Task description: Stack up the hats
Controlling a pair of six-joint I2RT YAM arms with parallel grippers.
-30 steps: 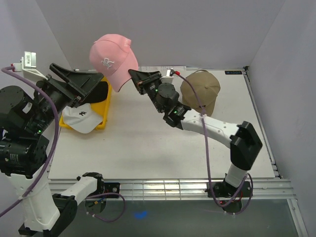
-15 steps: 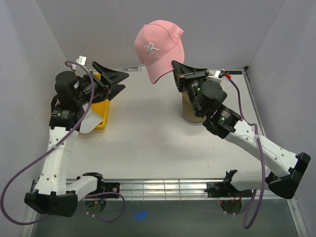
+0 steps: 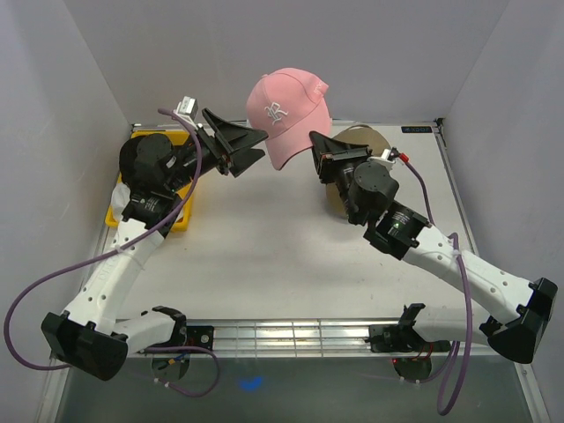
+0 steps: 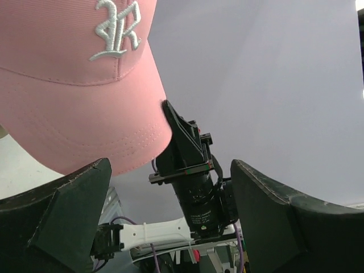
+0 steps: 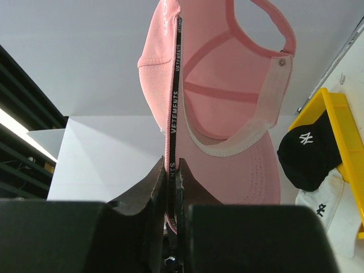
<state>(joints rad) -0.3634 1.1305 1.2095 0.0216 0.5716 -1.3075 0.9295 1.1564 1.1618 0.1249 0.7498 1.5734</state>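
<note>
A pink cap is held in the air over the far middle of the bench, at twelve o'clock. It is pinched by its lower edge in the right claw, which is closed tight on the fabric. The left claw is spread fully wide just beside the cap, at its nine o'clock, and nothing is gripped in it. A tan cap is set on the bench at one o'clock, partly hidden by the right arm. A black cap and a white cap are seen lying together in a yellow tray at ten o'clock. No finished stack is seen, so the task is judged to be at an early stage.
</note>
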